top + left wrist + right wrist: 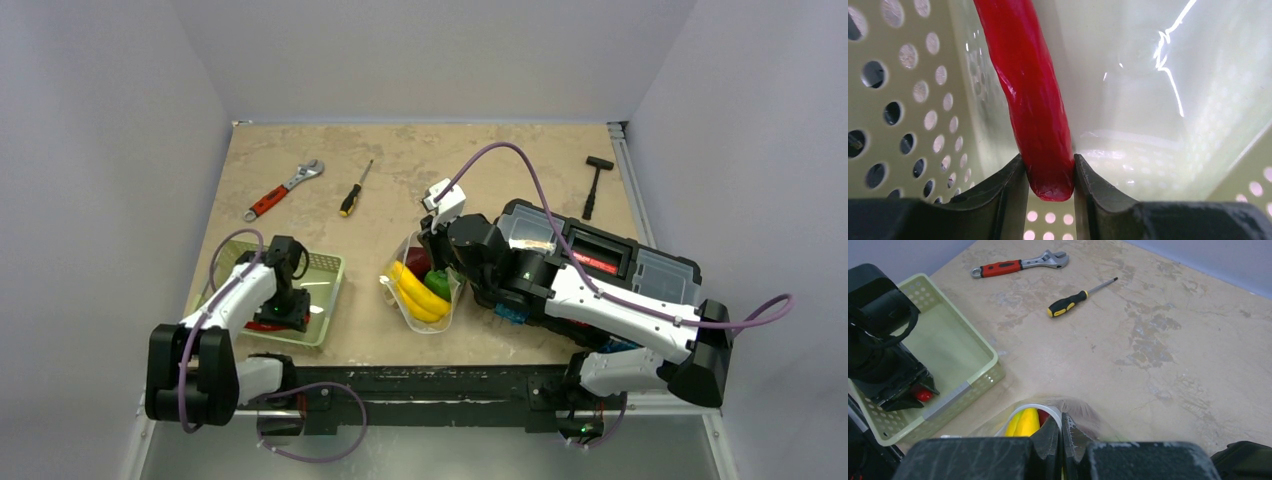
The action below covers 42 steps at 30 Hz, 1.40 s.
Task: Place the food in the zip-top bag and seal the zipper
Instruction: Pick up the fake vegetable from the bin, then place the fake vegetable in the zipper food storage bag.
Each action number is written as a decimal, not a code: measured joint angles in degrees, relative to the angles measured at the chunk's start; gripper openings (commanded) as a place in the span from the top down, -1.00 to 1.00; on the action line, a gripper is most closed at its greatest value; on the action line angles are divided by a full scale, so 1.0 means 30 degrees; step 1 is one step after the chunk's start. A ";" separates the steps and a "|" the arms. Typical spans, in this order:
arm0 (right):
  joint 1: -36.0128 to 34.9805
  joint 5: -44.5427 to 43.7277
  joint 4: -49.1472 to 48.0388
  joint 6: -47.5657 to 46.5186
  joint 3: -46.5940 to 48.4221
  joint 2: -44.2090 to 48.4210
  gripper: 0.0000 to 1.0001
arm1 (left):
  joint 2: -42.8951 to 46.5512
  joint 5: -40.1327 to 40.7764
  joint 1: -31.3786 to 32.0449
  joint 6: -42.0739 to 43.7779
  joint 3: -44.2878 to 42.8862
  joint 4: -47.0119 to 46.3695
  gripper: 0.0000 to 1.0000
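The zip-top bag point(447, 308) lies at the table's middle with its mouth held open. Yellow point(414, 292), green point(437, 283) and red point(417, 262) food sit inside. My right gripper point(432, 240) is shut on the bag's mouth edge; in the right wrist view the gripper point(1061, 422) pinches the zipper strip point(1033, 407) with yellow food point(1024, 422) behind it. My left gripper point(1050, 175) is down inside the green basket point(328, 285) and is shut on the end of the long red chilli point(1033, 95). The chilli shows as a red bit under the gripper point(262, 325).
A red-handled wrench point(283, 189), a screwdriver point(355, 189) and a black hammer point(594, 185) lie at the back of the table. A black toolbox point(600, 262) stands at the right under my right arm. The basket walls point(923, 100) stand close round the left gripper.
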State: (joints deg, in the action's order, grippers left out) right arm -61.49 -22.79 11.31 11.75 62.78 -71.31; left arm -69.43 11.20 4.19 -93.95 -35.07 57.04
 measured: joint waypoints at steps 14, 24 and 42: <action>0.0000 0.0095 0.0029 0.1013 0.0736 -0.1093 1.00 | 0.9158 -0.1647 0.0036 0.7817 -0.4918 0.1355 1.00; 0.0000 -0.0080 0.0219 0.3606 0.1384 -0.1814 1.00 | 1.4659 -1.4039 0.0379 1.4273 -0.3825 -0.4925 1.00; 0.0007 -0.0605 -0.0022 0.6601 0.1800 -0.2426 1.00 | 0.9996 -1.8855 1.0579 1.8134 -0.3891 -0.6113 1.00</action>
State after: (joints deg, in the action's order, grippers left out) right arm -61.47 -24.60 11.25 31.55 68.18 -78.59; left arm -39.44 -45.36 35.92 -39.55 -46.74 38.70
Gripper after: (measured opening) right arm 0.003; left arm 0.337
